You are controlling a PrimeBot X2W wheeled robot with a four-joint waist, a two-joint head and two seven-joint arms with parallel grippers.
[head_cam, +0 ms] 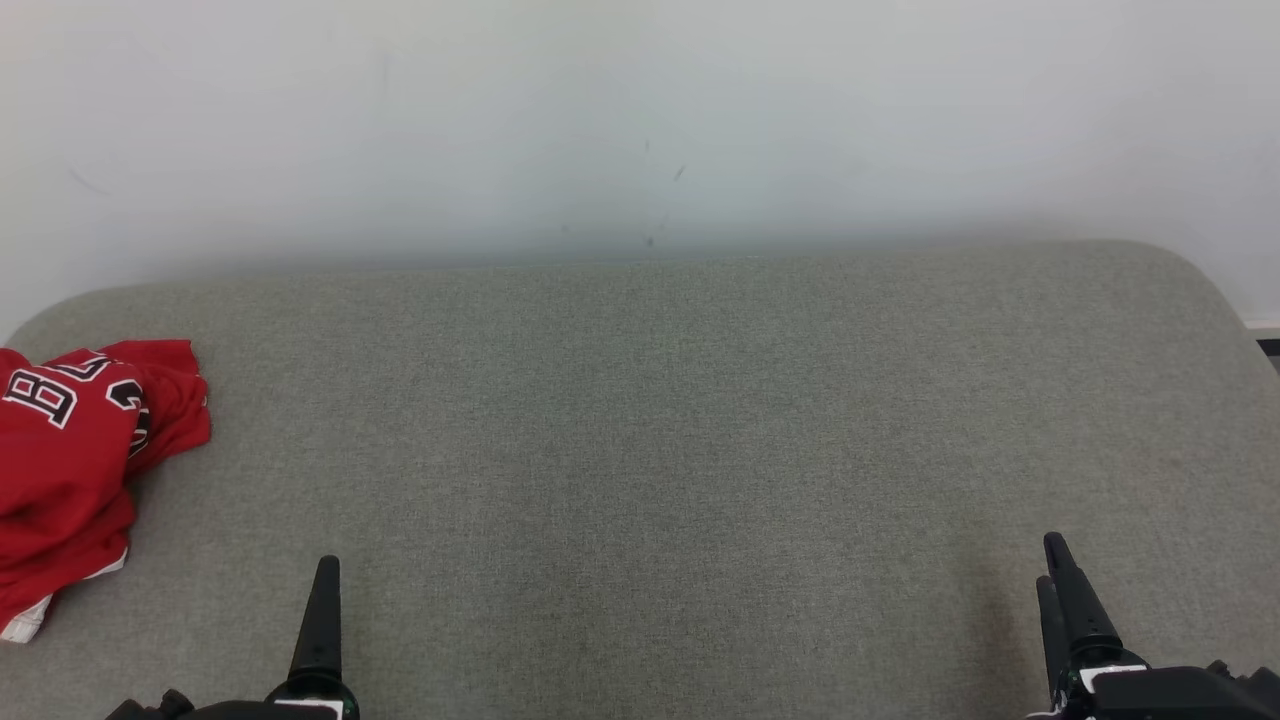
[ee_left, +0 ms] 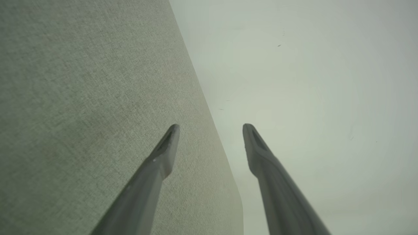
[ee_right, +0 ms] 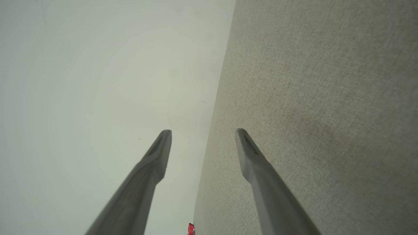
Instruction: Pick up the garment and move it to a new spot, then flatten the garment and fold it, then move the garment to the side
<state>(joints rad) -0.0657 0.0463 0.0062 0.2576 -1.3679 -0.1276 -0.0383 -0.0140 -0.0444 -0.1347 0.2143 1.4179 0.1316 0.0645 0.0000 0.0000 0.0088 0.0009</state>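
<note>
A crumpled red garment (head_cam: 70, 460) with white-and-black lettering lies at the far left edge of the grey fabric surface (head_cam: 660, 440). A sliver of the garment (ee_right: 190, 229) shows red at the bottom of the right wrist view. My left gripper (head_cam: 325, 625) hovers at the lower left, to the right of the garment and apart from it. In the left wrist view the left gripper (ee_left: 211, 129) stands open and empty. My right gripper (head_cam: 1058, 590) is at the lower right, far from the garment. The right wrist view shows the right gripper (ee_right: 203, 133) open with nothing between its fingers.
A plain pale wall (head_cam: 640, 120) rises directly behind the grey surface. The surface has rounded back corners, and its right edge (head_cam: 1245, 310) drops off near a dark strip at the wall's foot.
</note>
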